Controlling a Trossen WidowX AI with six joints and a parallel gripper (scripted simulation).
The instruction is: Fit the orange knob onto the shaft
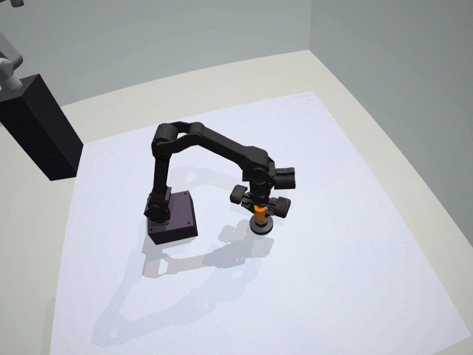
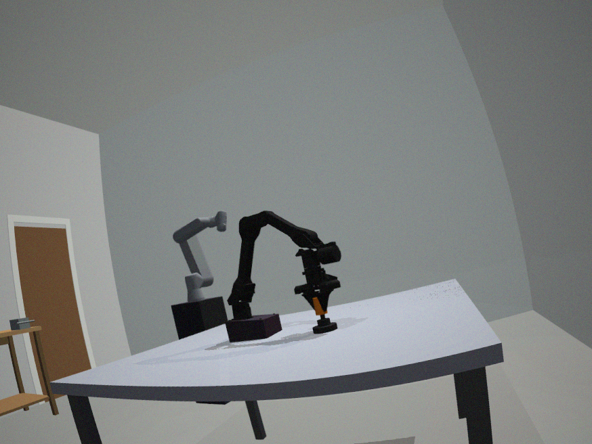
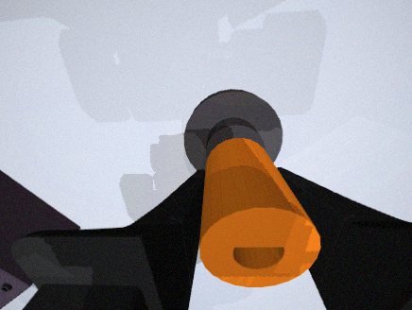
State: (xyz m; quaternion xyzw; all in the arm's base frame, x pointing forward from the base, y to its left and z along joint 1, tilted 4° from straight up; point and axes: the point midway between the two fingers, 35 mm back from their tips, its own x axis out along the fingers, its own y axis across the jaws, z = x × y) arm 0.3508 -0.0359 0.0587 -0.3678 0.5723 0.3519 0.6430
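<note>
The orange knob (image 1: 260, 214) (image 2: 318, 306) (image 3: 248, 189) is upright between the fingers of my gripper (image 1: 261, 212) (image 2: 320, 308) (image 3: 238, 175), which is shut on it. The knob is over the round dark pedestal (image 1: 261, 230) (image 2: 325, 328) (image 3: 231, 104). In the exterior view, a short piece of the dark shaft (image 2: 322, 317) shows between the knob's lower end and the pedestal's collar. The wrist view shows the D-shaped hole (image 3: 259, 257) in the knob's top, its flat side towards the top of the view. The shaft's upper end and its flat side are hidden.
My arm's dark purple base block (image 1: 177, 215) (image 2: 253, 328) (image 3: 28, 213) stands left of the pedestal on the white table (image 1: 324, 267) (image 2: 406, 344). A grey arm (image 1: 9, 76) (image 2: 195, 281) on a tall dark block (image 1: 41, 130) (image 2: 198, 315) stands beyond the table.
</note>
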